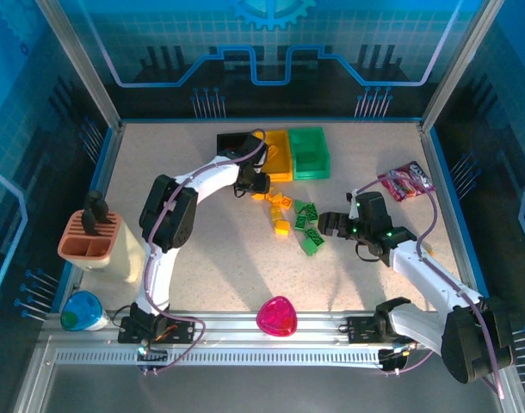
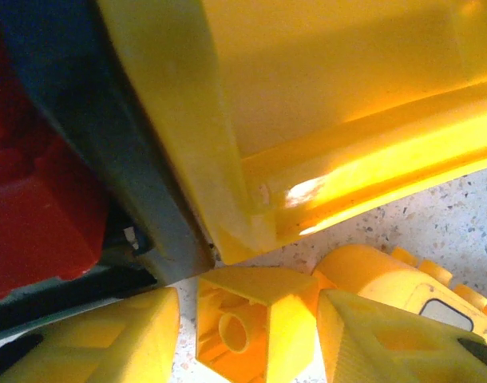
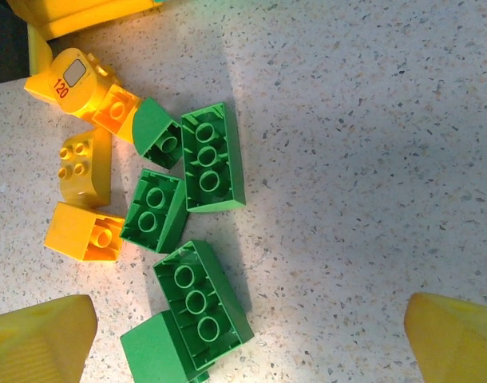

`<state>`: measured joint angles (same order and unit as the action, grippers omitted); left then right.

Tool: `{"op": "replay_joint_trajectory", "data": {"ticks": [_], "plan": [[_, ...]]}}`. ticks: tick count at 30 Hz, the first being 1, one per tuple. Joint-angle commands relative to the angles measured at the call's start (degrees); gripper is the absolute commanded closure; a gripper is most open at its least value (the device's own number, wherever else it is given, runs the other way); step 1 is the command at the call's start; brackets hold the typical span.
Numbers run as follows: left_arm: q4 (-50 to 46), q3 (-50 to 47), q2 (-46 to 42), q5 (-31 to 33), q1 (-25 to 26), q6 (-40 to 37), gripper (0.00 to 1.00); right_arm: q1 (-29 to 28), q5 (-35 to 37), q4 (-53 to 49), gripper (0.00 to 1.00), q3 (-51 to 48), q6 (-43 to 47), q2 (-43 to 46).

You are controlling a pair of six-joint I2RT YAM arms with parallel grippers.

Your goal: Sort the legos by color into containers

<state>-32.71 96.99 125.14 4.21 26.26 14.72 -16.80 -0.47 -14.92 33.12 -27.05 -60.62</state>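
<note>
Several glossy green bricks (image 3: 211, 155) lie beneath the wide-spread right gripper (image 1: 330, 224); left gripper (image 2: 248, 307) unclear.

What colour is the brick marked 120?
Yellow. The brick shows best in the right wrist view.

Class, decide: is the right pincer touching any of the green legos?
Apart. The right wrist view shows the open right pincer straddling the green legos, with bare table between each fingertip and the nearest brick.
</note>
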Motion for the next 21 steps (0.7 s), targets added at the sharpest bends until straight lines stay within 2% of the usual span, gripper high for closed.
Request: {"op": "replay_joint_trajectory", "data": {"ticks": [1,10,16,21], "plan": [[-2.3,1.8,2.1,-1.6,0.7,0.0,0.5,0.8,0.2,0.7,0.0,-0.8,-0.5,0.2],[-1.8,-2.7,0.8,-1.4,1.7,0.6,0.51,0.9,-0.1,1.4,0.0,-1.0,-0.6,-0.4],[0.7,-8.5,-1.3,-1.2,2.0,1.4,0.55,0.8,-0.2,1.6,0.0,-1.3,-0.9,-0.4],[0.8,-9.0,-1.8,-0.6,2.0,1.3,0.59,0.9,-0.3,1.5,0.0,-1.2,-1.0,0.0]]}}
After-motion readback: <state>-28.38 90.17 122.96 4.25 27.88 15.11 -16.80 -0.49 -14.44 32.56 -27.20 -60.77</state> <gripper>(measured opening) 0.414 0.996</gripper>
